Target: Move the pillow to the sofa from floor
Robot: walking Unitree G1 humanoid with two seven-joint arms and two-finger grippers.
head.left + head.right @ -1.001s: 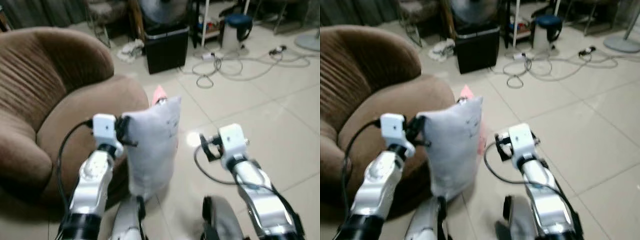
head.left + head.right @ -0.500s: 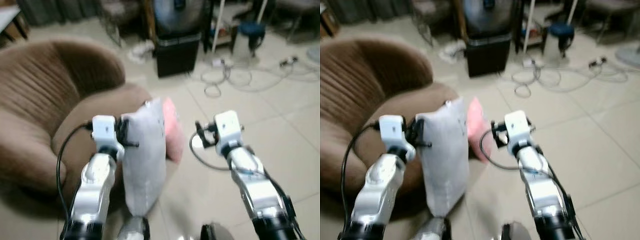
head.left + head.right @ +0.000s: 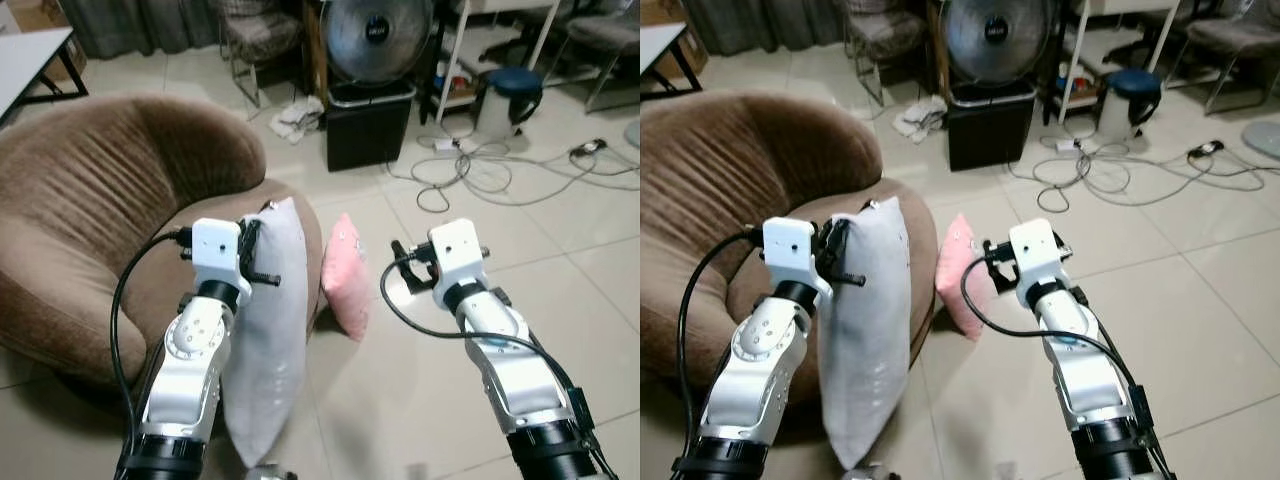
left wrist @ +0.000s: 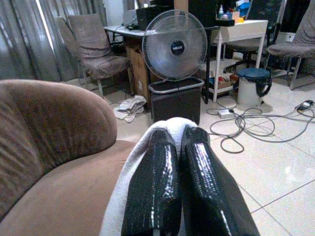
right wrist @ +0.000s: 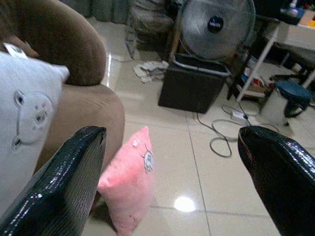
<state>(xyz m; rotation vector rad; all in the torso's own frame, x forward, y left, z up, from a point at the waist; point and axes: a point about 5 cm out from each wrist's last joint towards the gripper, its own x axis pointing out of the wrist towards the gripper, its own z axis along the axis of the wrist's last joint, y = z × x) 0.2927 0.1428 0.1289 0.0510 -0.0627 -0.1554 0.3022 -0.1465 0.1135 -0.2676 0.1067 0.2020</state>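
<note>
So the left gripper [image 4: 183, 147] has its fingers clamped on the white pillow [image 3: 268, 330], which now hangs higher against the sofa [image 3: 90, 230] seat's front edge than a second ago, nearly ready to drop on, right gripper [image 5: 172, 162] wide open.

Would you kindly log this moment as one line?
left gripper: shut on white pillow | right gripper: open | pink pillow: on floor | brown sofa: alongside
</note>
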